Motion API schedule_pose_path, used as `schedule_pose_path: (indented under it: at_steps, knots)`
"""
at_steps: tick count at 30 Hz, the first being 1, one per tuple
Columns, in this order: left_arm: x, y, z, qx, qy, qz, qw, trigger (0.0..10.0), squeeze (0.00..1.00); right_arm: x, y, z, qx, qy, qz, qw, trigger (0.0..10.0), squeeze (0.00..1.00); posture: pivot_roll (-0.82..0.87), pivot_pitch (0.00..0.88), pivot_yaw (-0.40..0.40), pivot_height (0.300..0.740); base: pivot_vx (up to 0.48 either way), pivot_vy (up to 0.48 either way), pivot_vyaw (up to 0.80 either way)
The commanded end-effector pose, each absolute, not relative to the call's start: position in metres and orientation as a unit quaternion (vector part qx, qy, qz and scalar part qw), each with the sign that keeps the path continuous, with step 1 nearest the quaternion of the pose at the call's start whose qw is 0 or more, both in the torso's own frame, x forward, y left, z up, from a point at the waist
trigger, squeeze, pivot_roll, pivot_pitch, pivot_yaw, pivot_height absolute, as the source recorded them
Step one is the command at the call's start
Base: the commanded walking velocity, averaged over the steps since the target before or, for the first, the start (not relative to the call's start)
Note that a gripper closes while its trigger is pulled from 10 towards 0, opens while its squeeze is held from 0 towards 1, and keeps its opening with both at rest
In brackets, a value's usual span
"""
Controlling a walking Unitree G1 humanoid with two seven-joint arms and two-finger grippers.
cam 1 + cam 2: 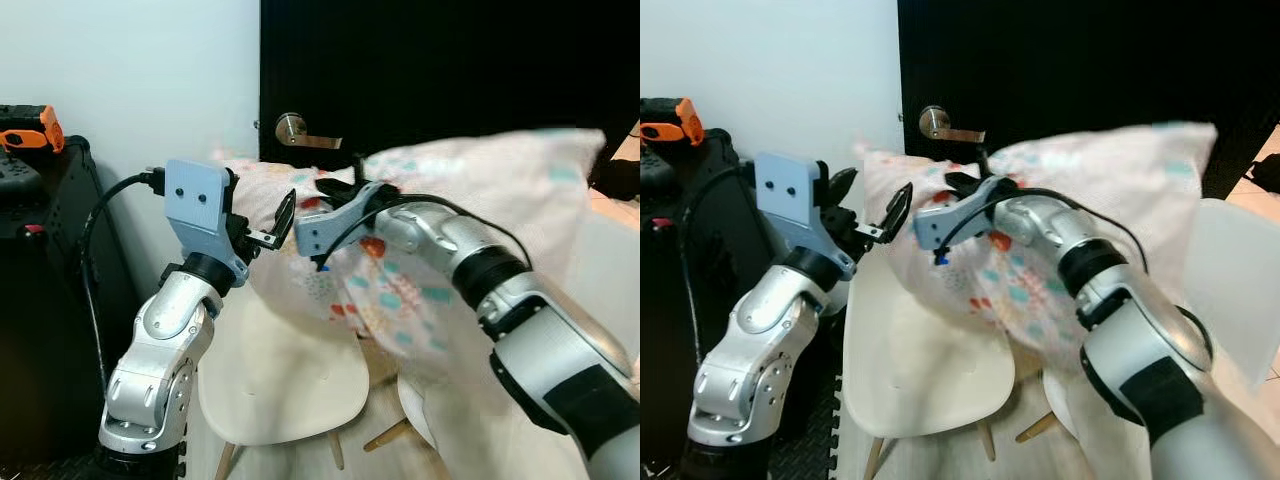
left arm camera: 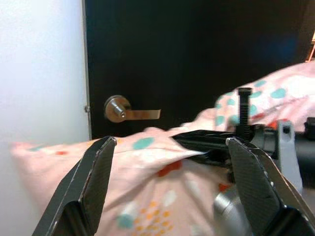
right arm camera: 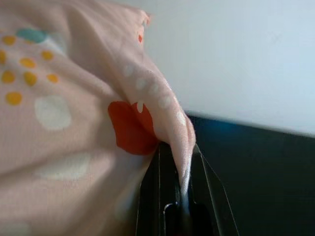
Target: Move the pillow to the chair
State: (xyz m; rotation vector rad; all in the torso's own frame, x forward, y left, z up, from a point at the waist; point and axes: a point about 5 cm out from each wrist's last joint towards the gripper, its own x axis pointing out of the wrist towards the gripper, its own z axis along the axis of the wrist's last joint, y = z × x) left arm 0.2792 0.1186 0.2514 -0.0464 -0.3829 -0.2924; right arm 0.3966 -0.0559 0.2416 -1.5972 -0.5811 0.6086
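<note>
My right end effector [image 3: 183, 196] is clenched on a fold of the pillow [image 1: 470, 230]; in the right wrist view the pink fabric is pinched between the two black fingers [image 3: 152, 196], with an orange patch just beside the grip. From that pinch the pillow hangs out to my right and downward, held up in the air in front of the black door [image 1: 450, 70], its lower part hanging free above the white chair [image 1: 280, 380] beneath it.

My left end effector [image 1: 268, 225] is released, its fingers [image 2: 91, 182] spread wide, and it sits just beside the pillow's left corner without closing on it. Through the left wrist view I see the pillow's edge lying between the open fingers, with the right end effector's black fingers gripping the cloth just beyond.

Behind the pillow the silver door handle [image 1: 295, 130] sticks out. To my far left stands a black case [image 1: 45, 300] with an orange tool [image 1: 30, 130] on top.
</note>
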Motion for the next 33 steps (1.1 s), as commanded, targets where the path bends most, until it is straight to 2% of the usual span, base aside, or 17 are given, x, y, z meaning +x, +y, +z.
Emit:
schedule_pose_path:
  at_steps: [1, 4, 7, 11, 12, 16, 21, 27, 33]
  knots:
    - [0.278, 0.116, 0.253, -0.03, -0.188, -0.147, 0.971, 10.0, 0.0, 0.393, -0.041, 0.27, -0.659, -0.313, 0.244, 0.638, 10.0, 0.0, 0.11, 0.0, -0.096, 0.73, 0.0, 0.0, 0.0]
    - [0.277, 0.116, 0.253, -0.031, -0.188, -0.147, 0.971, 10.0, 0.0, 0.392, -0.035, 0.269, -0.648, -0.319, 0.251, 0.644, 10.0, 0.0, 0.11, 0.0, -0.097, 0.725, 0.0, 0.0, 0.0]
    - [0.276, 0.12, 0.255, -0.031, -0.188, -0.132, 0.973, 10.0, 0.0, 0.391, -0.027, 0.261, -0.614, -0.305, 0.267, 0.677, 10.0, 0.0, 0.11, 0.0, -0.098, 0.71, 0.0, 0.0, 0.0]
    - [0.277, 0.126, 0.256, -0.031, -0.188, -0.111, 0.975, 10.0, 0.0, 0.393, -0.027, 0.258, -0.597, -0.291, 0.265, 0.699, 10.0, 0.0, 0.12, 0.0, -0.098, 0.7, 0.0, 0.0, 0.0]
    - [0.278, 0.129, 0.257, -0.029, -0.189, -0.097, 0.977, 10.0, 0.0, 0.394, -0.029, 0.258, -0.584, -0.283, 0.26, 0.715, 10.0, 0.0, 0.12, 0.0, -0.099, 0.695, 0.0, 0.0, 0.0]
    - [0.279, 0.135, 0.258, -0.026, -0.192, -0.078, 0.978, 10.0, 0.0, 0.397, -0.031, 0.259, -0.572, -0.275, 0.248, 0.732, 10.0, 0.0, 0.12, 0.0, -0.099, 0.685, 0.0, 0.0, 0.0]
    - [0.279, 0.137, 0.258, -0.025, -0.189, -0.068, 0.979, 10.0, 0.0, 0.399, -0.032, 0.262, -0.572, -0.275, 0.231, 0.737, 10.0, 0.0, 0.12, 0.0, -0.098, 0.675, 0.0, 0.0, 0.0]
    - [0.278, 0.134, 0.255, -0.03, -0.18, -0.065, 0.981, 10.0, 0.0, 0.402, -0.031, 0.27, -0.597, -0.283, 0.198, 0.724, 10.0, 0.0, 0.12, 0.0, -0.104, 0.65, 0.0, 0.0, 0.0]
    - [0.277, 0.132, 0.255, -0.032, -0.176, -0.063, 0.982, 10.0, 0.0, 0.401, -0.03, 0.263, -0.604, -0.277, 0.208, 0.718, 10.0, 0.0, 0.12, 0.0, -0.106, 0.625, 0.0, 0.0, 0.0]
